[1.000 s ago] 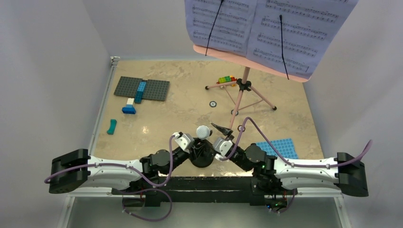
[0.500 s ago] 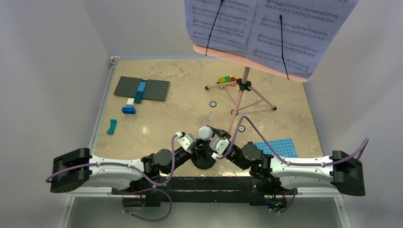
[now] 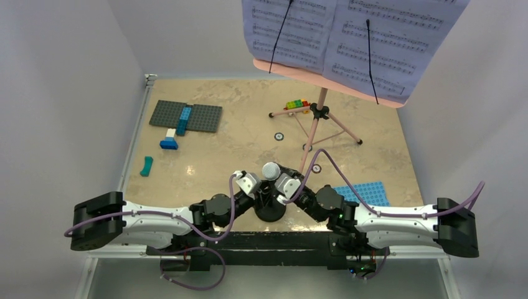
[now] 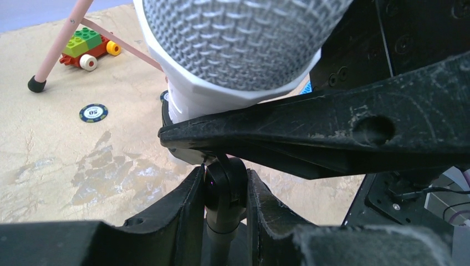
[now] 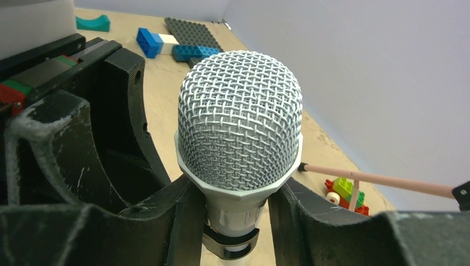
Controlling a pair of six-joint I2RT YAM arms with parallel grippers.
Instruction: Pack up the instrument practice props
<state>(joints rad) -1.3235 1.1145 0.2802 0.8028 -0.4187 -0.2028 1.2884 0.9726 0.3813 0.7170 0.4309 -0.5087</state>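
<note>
The grey-white microphone [image 3: 271, 170] sits in the clip atop the thin black mic stand, whose round base [image 3: 269, 210] rests at the table's near edge. My left gripper [image 3: 255, 187] is shut on the stand's black clip joint [image 4: 224, 180] just below the microphone [image 4: 238, 44]. My right gripper [image 3: 281, 182] is shut on the microphone [image 5: 240, 130], its fingers [image 5: 183, 216] flanking the white body under the mesh head. The pink tripod music stand [image 3: 317, 115] stands at the back right. Lavender sheet-music pages [image 3: 348, 37] lie on its desk [image 3: 324, 78].
A grey studded plate [image 3: 185, 116] with blue bricks lies back left, beside a blue-white brick [image 3: 169, 141] and a teal piece [image 3: 146, 166]. A blue studded plate [image 3: 367, 193] lies near right. A toy brick car [image 3: 297, 104] and round chips [image 3: 279, 137] lie by the tripod legs.
My right gripper moved left and closed around the microphone. My left gripper shifted slightly right, still holding the stand.
</note>
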